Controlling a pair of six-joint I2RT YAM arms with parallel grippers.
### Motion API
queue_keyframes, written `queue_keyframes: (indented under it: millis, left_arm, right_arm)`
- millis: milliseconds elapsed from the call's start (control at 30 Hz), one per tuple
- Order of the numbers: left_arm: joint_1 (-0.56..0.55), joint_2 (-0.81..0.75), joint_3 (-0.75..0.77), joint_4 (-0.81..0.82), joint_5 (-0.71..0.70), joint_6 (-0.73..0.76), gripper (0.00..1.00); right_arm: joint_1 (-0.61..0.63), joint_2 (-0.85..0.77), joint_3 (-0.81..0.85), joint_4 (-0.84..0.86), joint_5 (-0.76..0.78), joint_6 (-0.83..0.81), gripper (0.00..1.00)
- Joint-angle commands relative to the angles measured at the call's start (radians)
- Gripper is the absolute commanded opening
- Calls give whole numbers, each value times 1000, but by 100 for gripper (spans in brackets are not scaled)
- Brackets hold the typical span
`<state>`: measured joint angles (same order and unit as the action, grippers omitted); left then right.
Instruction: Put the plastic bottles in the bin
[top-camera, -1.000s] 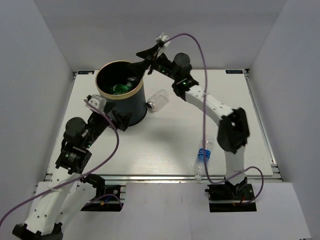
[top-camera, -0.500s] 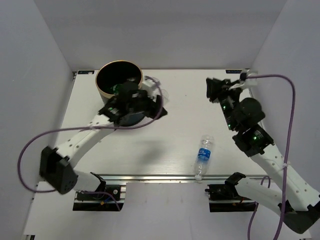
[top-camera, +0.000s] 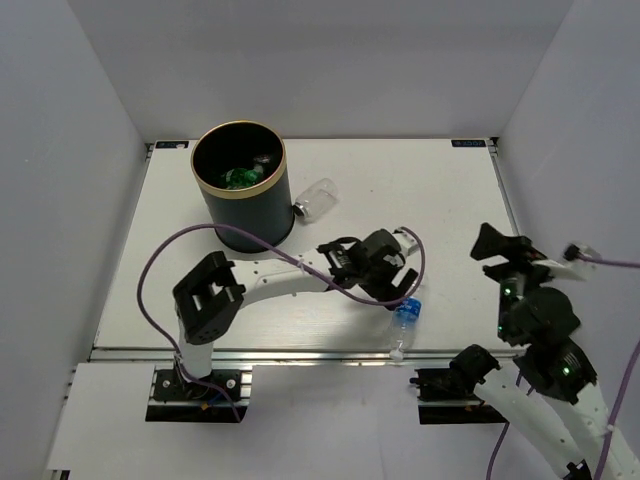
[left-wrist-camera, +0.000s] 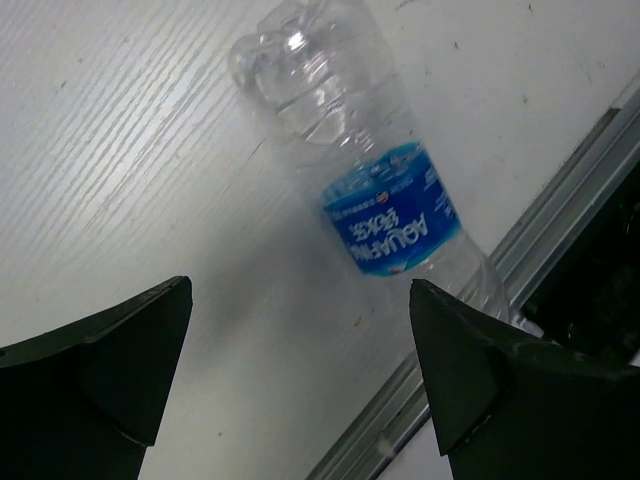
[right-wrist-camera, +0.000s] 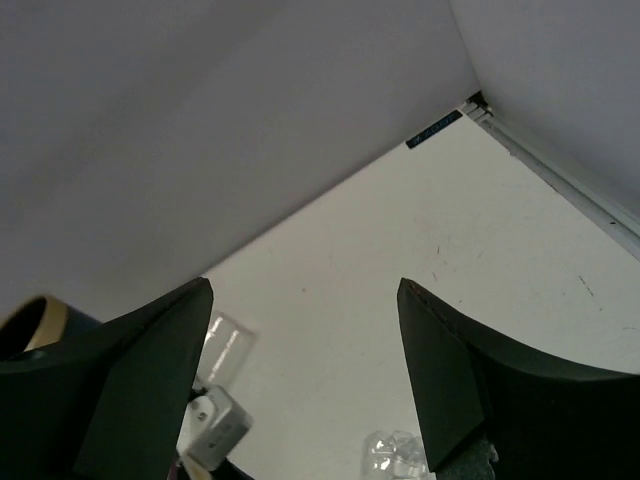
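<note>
Though earlier by the bin (top-camera: 246, 216), left fingers (left-wrist-camera: 100, 365) now over bottle (left-wrist-camera: 385, 215).

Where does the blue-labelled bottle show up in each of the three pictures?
Top external: blue-labelled bottle near the front edge, right of centre.
Left wrist: centre, lying diagonally.
Right wrist: probably the clear end at the bottom edge.
Shared landmark: white table.
</note>
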<state>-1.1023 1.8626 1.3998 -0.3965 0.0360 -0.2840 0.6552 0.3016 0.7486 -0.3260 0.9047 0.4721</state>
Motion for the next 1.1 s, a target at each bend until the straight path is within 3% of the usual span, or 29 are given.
queue_keyframes:
  millis: [0, 233, 467, 700, 800, 900, 933, 1000, 1033, 1067]
  left_arm:
    - [-59, 27, 114, 4, -163, -73, 100]
    - [-117, 187, 258, -22, -341, -184, 100]
    - [-126, 326, 427, -151, -375, -260, 100]
    - [-136, 408, 475, -196, -410, -313, 100]
    - [-136, 417, 484, -197, -410, -313, 94]
    - [-136, 417, 484, -197, -410, -301, 80]
    - [-136, 405, 484, -197, -410, -300, 63]
    - [-136, 361, 484, -188, -442, -273, 42]
    - [-136, 340, 484, -188, -453, -273, 23]
    - [-136, 319, 484, -188, -465, -259, 16]
  right_arm:
    - [7, -125, -12, -28, 126, 98, 80]
    - [9, -211, -35, -36, 120, 125, 77]
    - [6, -242, -43, -19, 94, 120, 77]
    - [6, -274, -48, -16, 83, 120, 77]
    - [9, -283, -48, -7, 77, 114, 77]
    - [7, -288, -51, -2, 73, 108, 77]
    - [7, -291, -51, 2, 71, 108, 76]
    - [6, -288, -51, -1, 62, 100, 73]
    - [9, -289, -51, -1, 57, 100, 71]
    - [8, -288, -54, 2, 54, 96, 69]
